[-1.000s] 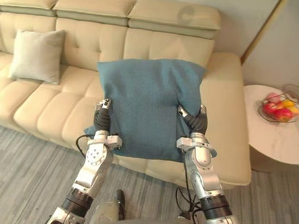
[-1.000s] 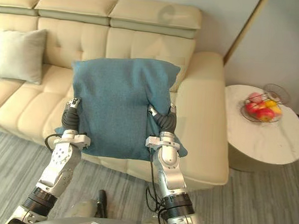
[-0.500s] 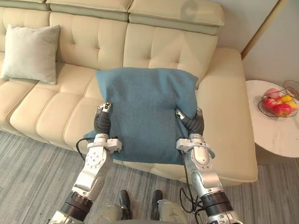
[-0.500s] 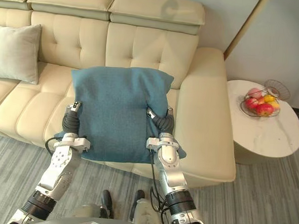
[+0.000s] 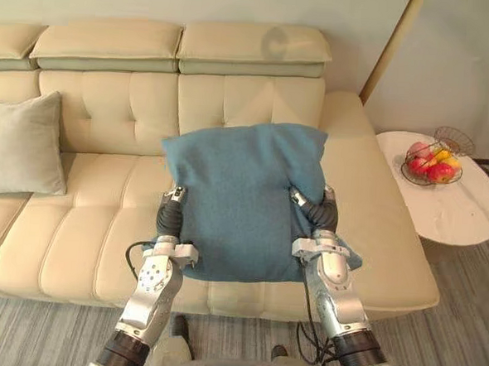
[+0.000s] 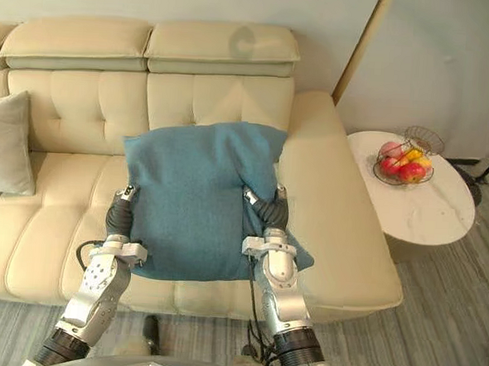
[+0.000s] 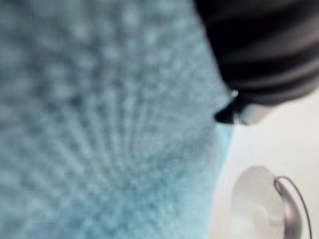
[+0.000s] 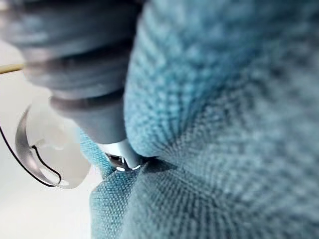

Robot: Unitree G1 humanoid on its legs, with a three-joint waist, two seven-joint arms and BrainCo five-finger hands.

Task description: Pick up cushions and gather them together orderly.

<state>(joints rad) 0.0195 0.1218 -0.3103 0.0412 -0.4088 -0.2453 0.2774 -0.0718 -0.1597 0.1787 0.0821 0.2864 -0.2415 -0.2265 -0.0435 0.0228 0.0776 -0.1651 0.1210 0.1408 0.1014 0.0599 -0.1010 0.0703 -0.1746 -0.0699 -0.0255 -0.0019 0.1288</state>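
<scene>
While the blue cushion (image 5: pixel 243 199) is held between the left hand (image 5: pixel 170 216) and the right hand (image 5: pixel 317 214), it sits above the right seats of the sofa (image 5: pixel 100 108); how far either hand is closed cannot be determined; a grey cushion (image 5: pixel 18 144) leans at the left.

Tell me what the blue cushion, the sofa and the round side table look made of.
Blue cushion: coarse woven fabric, matt; the weave shows up close.
Sofa: cream leather or imitation, tufted panels with a soft sheen.
Round side table: white marble or a lookalike, faint grey veins, polished.
</scene>
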